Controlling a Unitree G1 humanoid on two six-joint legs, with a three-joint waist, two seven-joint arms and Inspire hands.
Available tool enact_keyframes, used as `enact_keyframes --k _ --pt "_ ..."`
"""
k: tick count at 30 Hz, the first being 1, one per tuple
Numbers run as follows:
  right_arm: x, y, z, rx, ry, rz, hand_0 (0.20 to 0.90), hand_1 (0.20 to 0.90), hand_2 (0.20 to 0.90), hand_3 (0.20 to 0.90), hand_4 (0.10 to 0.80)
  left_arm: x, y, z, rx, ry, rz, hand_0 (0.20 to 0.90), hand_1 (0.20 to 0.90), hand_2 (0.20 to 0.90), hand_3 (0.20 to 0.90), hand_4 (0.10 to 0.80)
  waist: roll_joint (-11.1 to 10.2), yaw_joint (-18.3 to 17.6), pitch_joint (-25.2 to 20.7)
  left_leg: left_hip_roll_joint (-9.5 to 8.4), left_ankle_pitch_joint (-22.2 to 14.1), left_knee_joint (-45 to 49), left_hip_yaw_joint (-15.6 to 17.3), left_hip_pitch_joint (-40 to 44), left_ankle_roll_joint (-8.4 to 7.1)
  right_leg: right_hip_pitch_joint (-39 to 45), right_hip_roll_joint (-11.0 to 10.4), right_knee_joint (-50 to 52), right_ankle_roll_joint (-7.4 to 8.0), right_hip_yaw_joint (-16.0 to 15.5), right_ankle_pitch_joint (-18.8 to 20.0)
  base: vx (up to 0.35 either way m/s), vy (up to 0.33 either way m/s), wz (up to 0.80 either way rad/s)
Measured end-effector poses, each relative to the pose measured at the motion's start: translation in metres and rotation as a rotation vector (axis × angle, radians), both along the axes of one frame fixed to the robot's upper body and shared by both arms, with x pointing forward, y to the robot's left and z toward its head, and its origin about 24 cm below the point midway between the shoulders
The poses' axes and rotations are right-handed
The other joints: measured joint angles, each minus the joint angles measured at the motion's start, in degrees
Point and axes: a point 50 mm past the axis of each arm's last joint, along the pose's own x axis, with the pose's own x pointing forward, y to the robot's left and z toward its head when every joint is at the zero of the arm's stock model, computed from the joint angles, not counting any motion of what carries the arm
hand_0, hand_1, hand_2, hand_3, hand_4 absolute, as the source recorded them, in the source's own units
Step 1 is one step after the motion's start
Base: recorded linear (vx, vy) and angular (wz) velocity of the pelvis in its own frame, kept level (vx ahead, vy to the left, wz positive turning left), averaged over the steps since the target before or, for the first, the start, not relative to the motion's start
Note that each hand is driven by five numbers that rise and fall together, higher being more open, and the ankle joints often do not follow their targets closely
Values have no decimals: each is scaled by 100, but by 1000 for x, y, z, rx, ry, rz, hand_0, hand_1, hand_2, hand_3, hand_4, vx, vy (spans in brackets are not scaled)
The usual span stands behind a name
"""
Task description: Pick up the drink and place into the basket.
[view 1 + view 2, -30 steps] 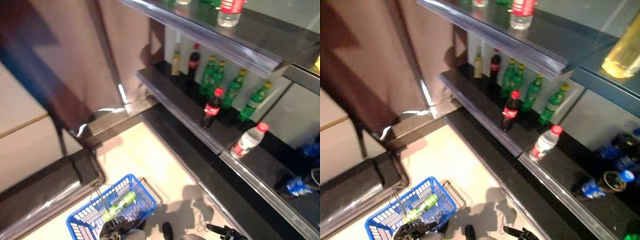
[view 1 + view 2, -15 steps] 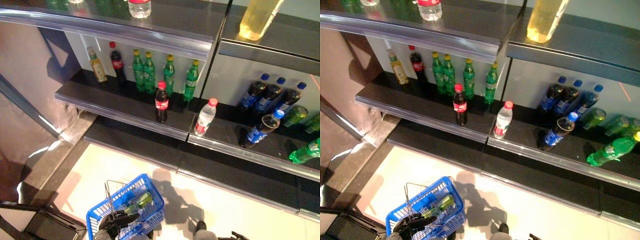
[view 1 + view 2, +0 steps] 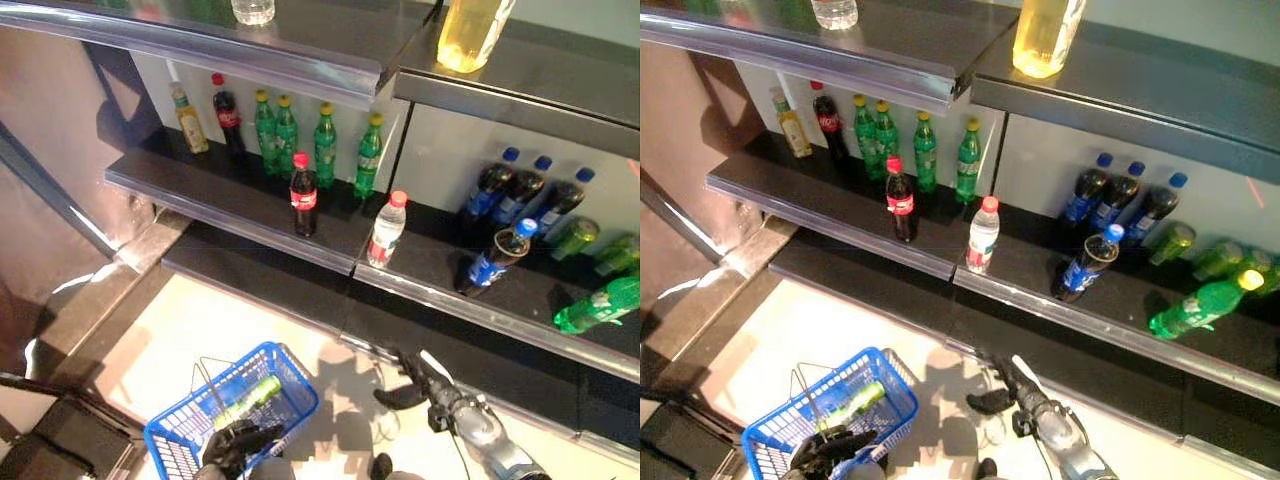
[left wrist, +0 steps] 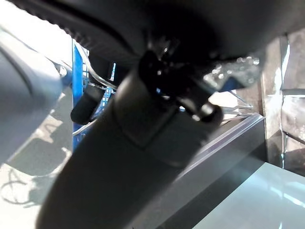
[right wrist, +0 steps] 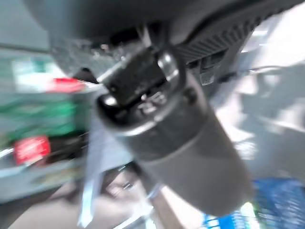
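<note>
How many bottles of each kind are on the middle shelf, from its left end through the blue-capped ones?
Pale yellow bottle: 1
Cola bottles with red caps: 2
Green bottles with yellow caps: 4
Clear bottle with red cap: 1
Dark bottles with blue caps: 4
Total: 12

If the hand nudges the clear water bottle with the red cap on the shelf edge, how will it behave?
The water bottle stands tall and narrow near the shelf edge, so it would probably tip. Its smooth round body likely rolls once down. The right hand is below it, open.
</note>
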Motion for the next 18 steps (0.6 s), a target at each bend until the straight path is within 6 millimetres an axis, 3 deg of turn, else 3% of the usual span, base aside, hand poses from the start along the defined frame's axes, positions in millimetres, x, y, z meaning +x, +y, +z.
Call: enact_keyframes --k 7,10,18 --pt "19 6 70 79 -302 53 900 900 900 900 800 -7 3 -1 -1 18 18 300 300 300 200 100 -46 -11 -32 -103 53 -64 20 8 76 87 -128 -19 79 -46 -6 41 35 11" --pt "22 5 88 91 -392 34 900 900 900 900 800 -7 -1 -2 -11 19 16 300 300 300 200 100 -7 -50 -22 -130 77 -65 101 -30 117 139 -194 -3 121 -196 -37 -12 52 25" --pt "20 1 113 122 -558 -107 900 900 900 900 800 -14 -7 -5 -25 35 30 300 300 300 200 100 48 -143 -15 -224 85 -151 259 18 176 136 -319 7 180 -175 -55 5 71 2"
